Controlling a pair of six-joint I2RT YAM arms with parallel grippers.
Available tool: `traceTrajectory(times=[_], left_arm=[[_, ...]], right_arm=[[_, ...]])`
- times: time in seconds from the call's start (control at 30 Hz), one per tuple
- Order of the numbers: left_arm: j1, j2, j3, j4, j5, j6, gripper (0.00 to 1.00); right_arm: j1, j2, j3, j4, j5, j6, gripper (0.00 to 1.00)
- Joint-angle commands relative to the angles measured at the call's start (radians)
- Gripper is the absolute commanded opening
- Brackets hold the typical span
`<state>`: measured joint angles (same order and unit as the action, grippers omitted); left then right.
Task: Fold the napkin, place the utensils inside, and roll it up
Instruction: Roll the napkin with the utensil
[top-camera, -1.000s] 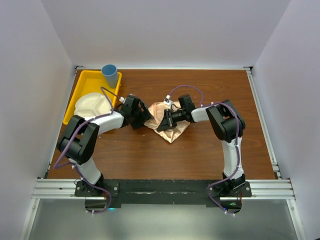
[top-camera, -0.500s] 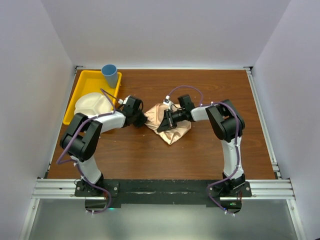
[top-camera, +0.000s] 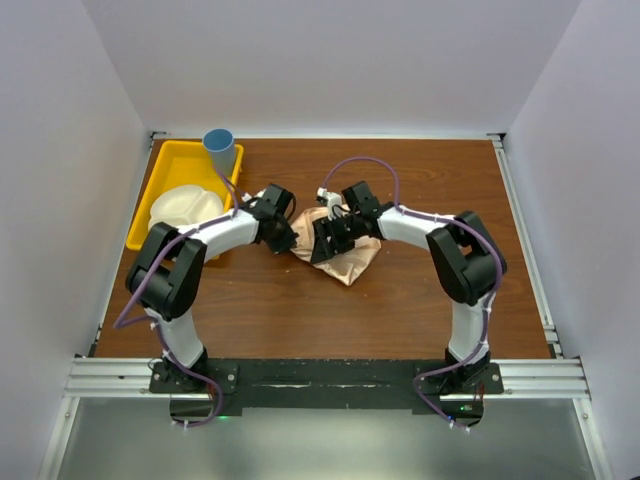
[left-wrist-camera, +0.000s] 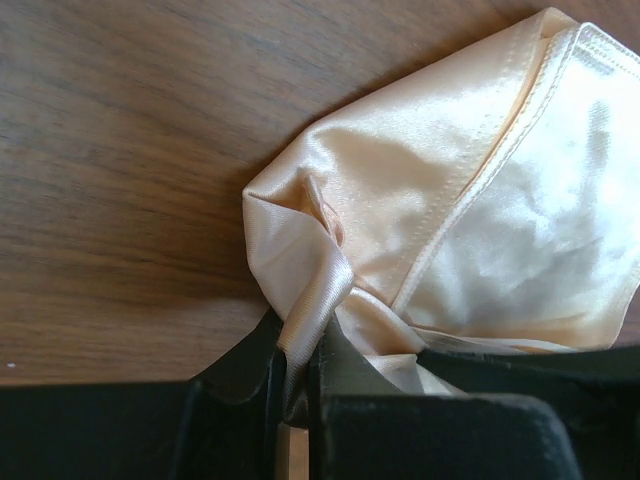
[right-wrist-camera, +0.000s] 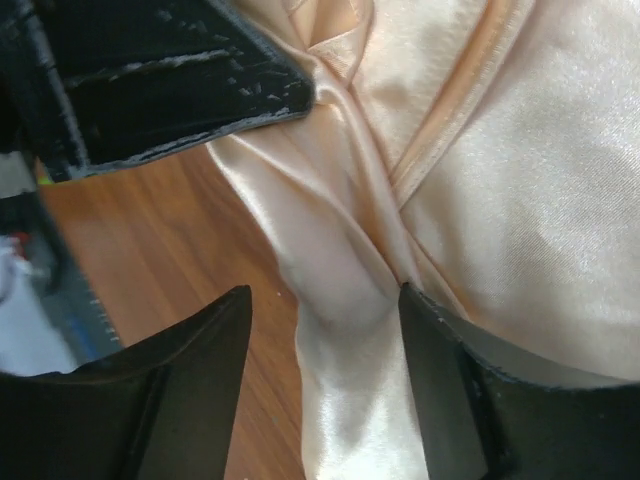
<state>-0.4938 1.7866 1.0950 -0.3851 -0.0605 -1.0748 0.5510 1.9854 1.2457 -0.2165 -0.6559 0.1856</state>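
The left gripper (left-wrist-camera: 296, 372) is clamped on a twisted corner of the napkin (left-wrist-camera: 470, 200). The right gripper (right-wrist-camera: 322, 320) has its jaws apart astride a ridge of the same cloth. Much looks done: the shiny peach napkin lies bunched and creased mid-way across the table (top-camera: 420, 300), and no fork is in view, so folding and loading seem done, with only the rolling left to finish.

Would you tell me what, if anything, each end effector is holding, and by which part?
The left end effector pinches the napkin by a bunched fold at its edge. The right end effector stands open over it, holding nothing.
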Motion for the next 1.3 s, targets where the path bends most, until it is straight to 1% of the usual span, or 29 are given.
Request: traceTrajectory(times=[0.0,0.03,0.07,0.17,0.2,0.3,0.4,0.5,0.6,0.63,0.7,0.73,0.77,0.8,0.83,0.9,0.93,1.0,1.03,1.07,1.1,1.13,1.17,1.2,1.27], left_arm=[[-0.028,0.028,0.098,-0.175,-0.019,-0.017,0.0],[-0.029,0.03,0.1,-0.176,-0.016,-0.02,0.0],[-0.032,0.037,0.103,-0.184,-0.012,-0.023,0.0],[-0.043,0.057,0.128,-0.221,-0.021,-0.022,0.0],[-0.045,0.06,0.134,-0.227,-0.028,-0.022,0.0],[-0.049,0.073,0.141,-0.244,-0.03,-0.03,0.0],[-0.055,0.086,0.154,-0.253,-0.027,-0.039,0.0],[-0.061,0.099,0.164,-0.258,-0.027,-0.045,0.0],[-0.063,0.102,0.166,-0.256,-0.024,-0.053,0.0],[-0.063,0.1,0.166,-0.256,-0.024,-0.056,0.0],[-0.063,0.099,0.167,-0.258,-0.019,-0.059,0.0],[-0.061,0.096,0.167,-0.259,-0.018,-0.062,0.0],[-0.061,0.094,0.167,-0.259,-0.019,-0.065,0.0],[-0.061,0.093,0.167,-0.259,-0.019,-0.066,0.0],[-0.063,0.088,0.167,-0.259,-0.021,-0.068,0.0],[-0.063,0.08,0.166,-0.262,-0.051,-0.066,0.0],[-0.06,0.071,0.166,-0.262,-0.07,-0.051,0.0],[-0.058,0.051,0.163,-0.241,-0.119,-0.007,0.0],[-0.057,0.04,0.157,-0.195,-0.131,0.048,0.0],[-0.057,0.022,0.131,-0.169,-0.153,0.071,0.03],[-0.057,0.002,0.111,-0.135,-0.16,0.097,0.16],[-0.058,-0.048,0.091,-0.07,-0.17,0.134,0.25],[-0.058,-0.074,0.056,-0.046,-0.194,0.148,0.34],[-0.058,-0.119,0.04,-0.025,-0.202,0.165,0.48],[-0.057,-0.151,0.023,0.012,-0.223,0.217,0.59]], right_arm=[[0.073,-0.141,-0.072,-0.026,0.343,-0.107,0.7],[0.088,-0.154,-0.083,-0.012,0.369,-0.118,0.72],[0.117,-0.164,-0.104,0.012,0.431,-0.129,0.73],[0.161,-0.184,-0.146,0.08,0.508,-0.135,0.74],[0.173,-0.191,-0.153,0.095,0.571,-0.141,0.75],[0.219,-0.198,-0.166,0.14,0.631,-0.173,0.75],[0.253,-0.174,-0.157,0.16,0.638,-0.179,0.75],[0.271,-0.168,-0.173,0.196,0.644,-0.152,0.73],[0.28,-0.149,-0.172,0.204,0.671,-0.111,0.66],[0.28,-0.146,-0.172,0.2,0.703,-0.091,0.6],[0.28,-0.137,-0.18,0.19,0.731,-0.069,0.55],[0.28,-0.134,-0.192,0.193,0.739,-0.054,0.41],[0.28,-0.131,-0.201,0.195,0.739,-0.045,0.37],[0.28,-0.128,-0.21,0.198,0.725,-0.031,0.35],[0.28,-0.125,-0.227,0.198,0.723,-0.009,0.26],[0.279,-0.14,-0.242,0.2,0.687,0.005,0.17],[0.279,-0.146,-0.258,0.203,0.668,0.015,0.11],[0.271,-0.158,-0.275,0.212,0.58,0.031,0.05],[0.244,-0.155,-0.281,0.212,0.522,0.055,0.03],[0.228,-0.154,-0.287,0.212,0.469,0.07,0.01],[0.212,-0.148,-0.295,0.242,0.349,0.084,0.0],[0.175,-0.14,-0.311,0.271,0.298,0.11,0.0],[0.155,-0.138,-0.325,0.291,0.253,0.127,0.0],[0.133,-0.135,-0.339,0.314,0.152,0.143,0.0],[0.07,-0.102,-0.361,0.367,0.057,0.192,0.0]])
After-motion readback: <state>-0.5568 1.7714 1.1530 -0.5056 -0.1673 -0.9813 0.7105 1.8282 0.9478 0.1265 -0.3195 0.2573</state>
